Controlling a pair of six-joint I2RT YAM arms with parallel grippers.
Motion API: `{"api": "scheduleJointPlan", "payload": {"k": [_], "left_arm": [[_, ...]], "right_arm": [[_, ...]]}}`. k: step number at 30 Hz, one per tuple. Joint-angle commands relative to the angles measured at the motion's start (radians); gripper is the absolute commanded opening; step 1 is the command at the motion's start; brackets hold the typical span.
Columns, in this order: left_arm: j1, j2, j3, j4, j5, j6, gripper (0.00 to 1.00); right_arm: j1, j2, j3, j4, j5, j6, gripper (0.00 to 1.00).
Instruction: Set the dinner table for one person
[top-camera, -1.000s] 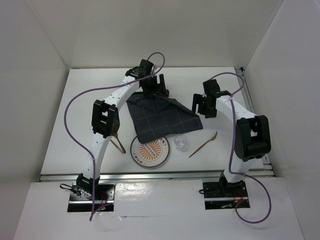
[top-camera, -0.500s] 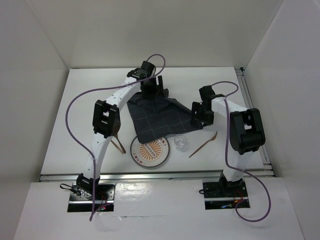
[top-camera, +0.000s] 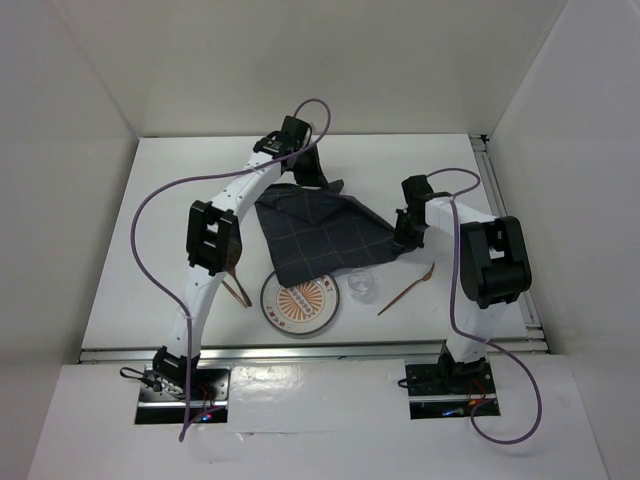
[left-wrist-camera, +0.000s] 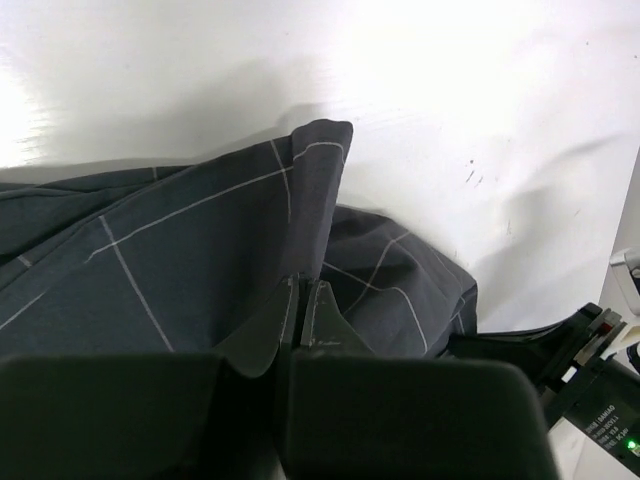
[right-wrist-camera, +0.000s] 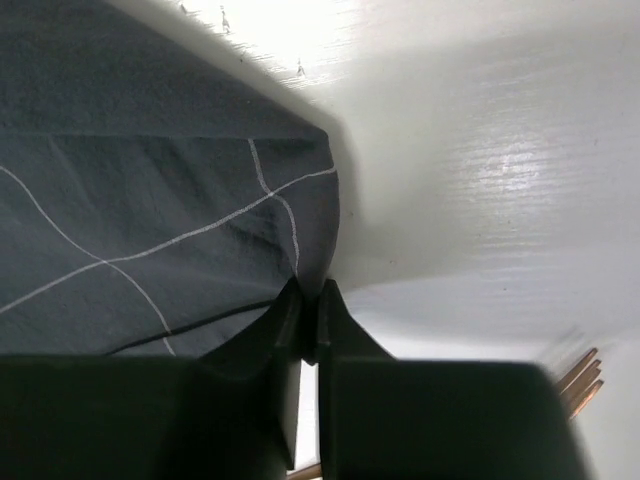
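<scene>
- My left pincer (left-wrist-camera: 305, 292) is pressed closed on a raised fold of the dark grid-lined cloth (left-wrist-camera: 150, 250), at the cloth's far corner.
- My right pincer (right-wrist-camera: 310, 292) is closed too, and it pinches the right corner of the same cloth.
- The white table (top-camera: 180, 190) lies under everything, with a metal rail along its near edge.
- The cloth lies around the middle of the table, between my two pincers.
- A round patterned plate (top-camera: 300, 300) sits by the near edge, just beside the cloth's near corner.
- A small clear cup (top-camera: 363, 284) stands just right of the plate, and a wooden utensil (top-camera: 407, 288) lies further right.
</scene>
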Motion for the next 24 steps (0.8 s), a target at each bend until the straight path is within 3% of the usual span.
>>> {"api": "scheduleJointPlan", "payload": {"k": [1, 11, 15, 19, 24], "left_arm": [[-0.003, -0.014, 0.004, 0.03, 0.035, 0.001, 0.0], [0.066, -0.151, -0.027, 0.045, 0.026, 0.02, 0.0], [0.126, -0.204, 0.034, 0.082, 0.093, -0.022, 0.0], [0.178, -0.309, 0.044, 0.132, 0.123, -0.031, 0.0], [0.319, -0.448, 0.054, 0.188, 0.176, -0.083, 0.0]], "right_arm": [[0.006, -0.002, 0.013, 0.02, 0.017, 0.012, 0.02], [0.024, -0.076, 0.1, -0.02, 0.104, 0.033, 0.0], [0.024, -0.048, 0.295, -0.03, 0.127, 0.042, 0.0], [0.024, -0.022, 0.64, -0.049, 0.153, 0.007, 0.0], [0.024, -0.049, 0.905, -0.012, 0.161, -0.022, 0.0]]}}
